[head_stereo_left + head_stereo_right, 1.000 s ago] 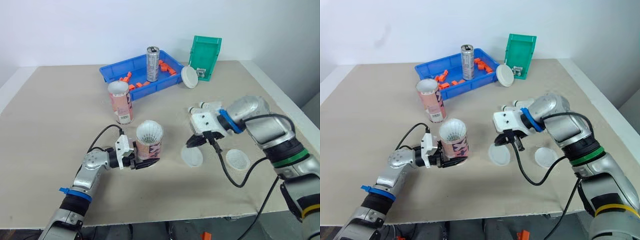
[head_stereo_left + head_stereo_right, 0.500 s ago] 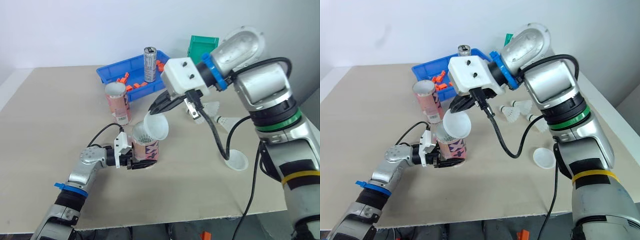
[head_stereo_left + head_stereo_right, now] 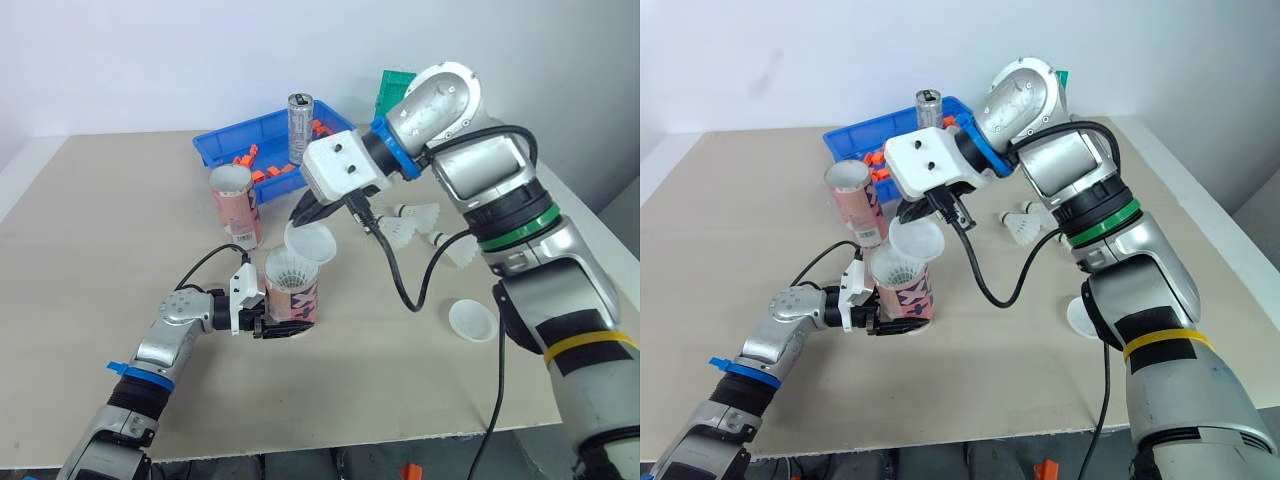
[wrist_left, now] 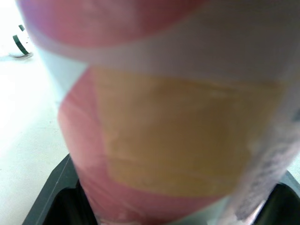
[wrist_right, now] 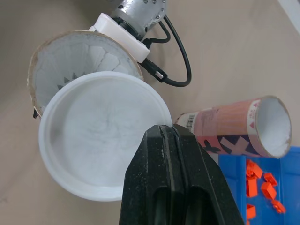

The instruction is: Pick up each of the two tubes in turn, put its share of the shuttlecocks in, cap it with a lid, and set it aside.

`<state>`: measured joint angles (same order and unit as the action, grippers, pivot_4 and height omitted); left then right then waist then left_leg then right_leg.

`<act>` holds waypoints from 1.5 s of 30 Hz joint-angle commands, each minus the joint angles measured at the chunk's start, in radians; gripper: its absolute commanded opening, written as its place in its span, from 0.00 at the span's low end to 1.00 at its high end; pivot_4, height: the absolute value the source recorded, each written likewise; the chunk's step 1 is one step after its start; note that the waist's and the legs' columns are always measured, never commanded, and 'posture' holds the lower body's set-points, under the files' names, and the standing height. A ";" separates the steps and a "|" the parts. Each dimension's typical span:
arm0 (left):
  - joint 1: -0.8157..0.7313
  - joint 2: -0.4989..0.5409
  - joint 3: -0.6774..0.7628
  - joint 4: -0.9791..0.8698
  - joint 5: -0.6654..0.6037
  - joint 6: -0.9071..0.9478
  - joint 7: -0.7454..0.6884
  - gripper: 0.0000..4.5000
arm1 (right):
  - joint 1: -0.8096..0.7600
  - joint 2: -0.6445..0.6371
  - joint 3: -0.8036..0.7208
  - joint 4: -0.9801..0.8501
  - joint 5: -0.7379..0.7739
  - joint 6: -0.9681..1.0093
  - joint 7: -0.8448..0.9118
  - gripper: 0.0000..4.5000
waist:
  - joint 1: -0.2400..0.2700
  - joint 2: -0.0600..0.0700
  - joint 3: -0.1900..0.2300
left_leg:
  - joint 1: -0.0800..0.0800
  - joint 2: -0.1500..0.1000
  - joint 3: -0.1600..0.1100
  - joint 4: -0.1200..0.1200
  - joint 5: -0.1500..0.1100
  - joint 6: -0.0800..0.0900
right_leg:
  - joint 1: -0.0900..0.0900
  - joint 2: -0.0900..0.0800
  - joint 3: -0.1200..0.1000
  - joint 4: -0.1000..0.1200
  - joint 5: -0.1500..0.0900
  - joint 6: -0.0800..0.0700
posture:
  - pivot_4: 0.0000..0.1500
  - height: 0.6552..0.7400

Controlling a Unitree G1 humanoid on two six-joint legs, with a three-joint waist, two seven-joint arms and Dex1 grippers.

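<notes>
Right gripper [image 3: 306, 213], pinched shut on the lid [image 3: 312, 243], had swung in from the desk's [image 3: 100, 220] right — we held it just above the filled tube [image 3: 292, 290], clamped mid-desk in our left gripper [image 3: 262, 322]; capping looked next.

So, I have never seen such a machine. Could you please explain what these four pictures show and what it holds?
It is a humanoid robot with two arms, each ending in a two-finger gripper. Two pictures look down from its head; two come from wrist cameras. The left gripper holds a pink tube upright, shuttlecocks inside. The right gripper pinches a white lid close over its mouth. On the table are a second tube, another lid, loose shuttlecocks, a blue tray with a can, and a green bin.
</notes>
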<state>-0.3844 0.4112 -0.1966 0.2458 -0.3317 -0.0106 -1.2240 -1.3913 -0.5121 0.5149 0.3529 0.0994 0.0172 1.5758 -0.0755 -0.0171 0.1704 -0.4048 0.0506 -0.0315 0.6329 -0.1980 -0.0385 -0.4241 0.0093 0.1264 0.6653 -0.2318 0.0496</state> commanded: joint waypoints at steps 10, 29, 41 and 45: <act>0.105 0.034 -0.053 -0.010 0.072 0.082 0.049 0.72 | -0.069 -0.032 0.050 -0.018 0.184 -0.056 0.039 0.01 | -0.003 0.000 0.000 | 0.002 0.000 0.000 -0.003 -0.002 0.003 | 0.000 0.000 0.000 0.000 -0.002 -0.002 | 1.00 1.00; 0.163 0.071 -0.032 -0.093 0.049 0.125 0.100 0.72 | -0.062 -0.050 0.180 -0.016 0.155 -0.215 0.039 0.01 | -0.003 -0.001 -0.001 | 0.004 0.001 -0.001 -0.012 -0.004 0.005 | 0.000 0.001 -0.001 0.000 -0.006 -0.001 | 1.00 1.00; 0.157 0.068 -0.033 -0.084 0.045 0.120 0.100 0.72 | 0.041 0.050 0.163 -0.013 -0.069 -0.358 -0.007 0.34 | -0.002 -0.002 -0.004 | 0.005 0.001 -0.001 -0.012 -0.004 0.005 | 0.001 0.001 -0.002 0.000 -0.007 -0.001 | 1.00 1.00; 0.155 0.067 -0.033 -0.079 0.044 0.118 0.097 0.72 | 0.060 0.093 0.122 -0.002 -0.100 -0.307 -0.040 0.62 | -0.003 -0.004 -0.009 | 0.010 0.001 -0.001 -0.012 -0.004 0.005 | 0.005 0.001 -0.002 0.000 -0.009 -0.005 | 1.00 1.00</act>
<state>-0.2754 0.4535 -0.1958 0.0972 -0.3361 0.0507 -1.1200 -1.3573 -0.4414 0.6116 0.3419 0.0372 -0.3224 1.5303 -0.0785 -0.0211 0.1611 -0.3918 0.0517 -0.0324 0.6206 -0.2020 -0.0330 -0.4168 0.0104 0.1248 0.6655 -0.2415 0.0432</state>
